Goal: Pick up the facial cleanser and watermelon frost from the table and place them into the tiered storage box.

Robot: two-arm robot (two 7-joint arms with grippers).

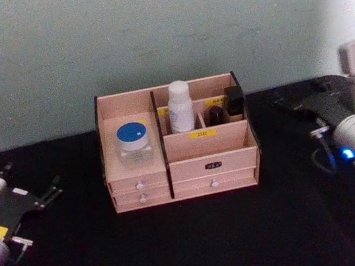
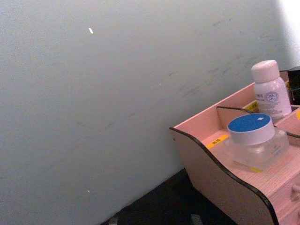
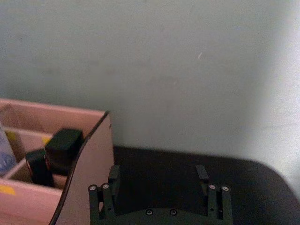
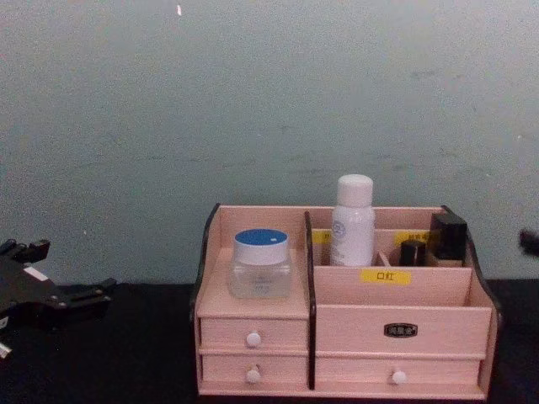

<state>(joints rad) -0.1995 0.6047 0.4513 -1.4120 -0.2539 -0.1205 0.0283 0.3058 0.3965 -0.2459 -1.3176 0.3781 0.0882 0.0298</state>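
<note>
Both items inside tiered storage box [image 1: 181, 166] | left claw [image 1: 37, 197], right claw [image 3: 159, 180] spread, apparently empty, flanking it apart

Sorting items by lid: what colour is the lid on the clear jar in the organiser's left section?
Blue, on the clear squat jar; clearest in the left wrist view.

The tiered storage box [image 1: 182, 172], pale pink wood with dark edges, yellow labels and white-knobbed drawers, stands upright between the two grippers. A clear jar with a blue lid [image 1: 133, 141] sits on its left shelf, nearer the left gripper [image 1: 49, 192]. A white bottle [image 1: 179, 107] stands upright in a rear compartment.
</note>
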